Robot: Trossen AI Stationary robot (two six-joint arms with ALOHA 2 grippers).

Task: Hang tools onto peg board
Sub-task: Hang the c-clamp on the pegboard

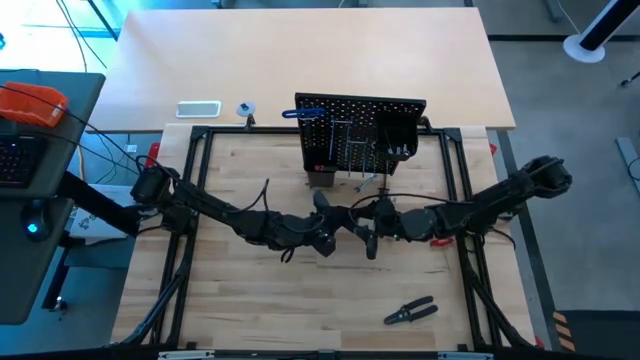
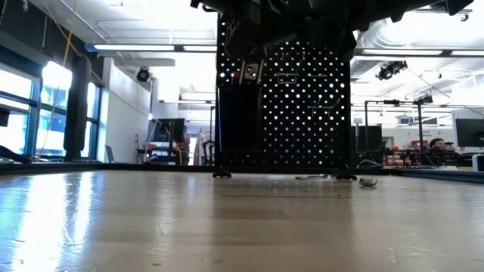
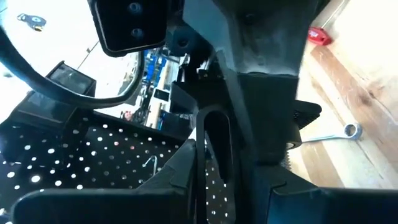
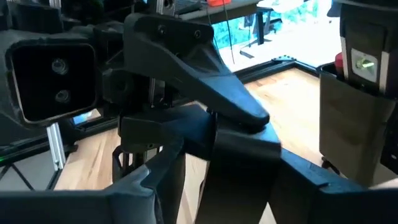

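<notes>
Both arms met in the middle of the wooden counter, and the left gripper and right gripper blocked each other, so I could not tell whether they held anything. The black peg board, full of small holes, stood upright behind them. Black-handled pliers lay flat near the front. A silver wrench lay beside the board.
</notes>
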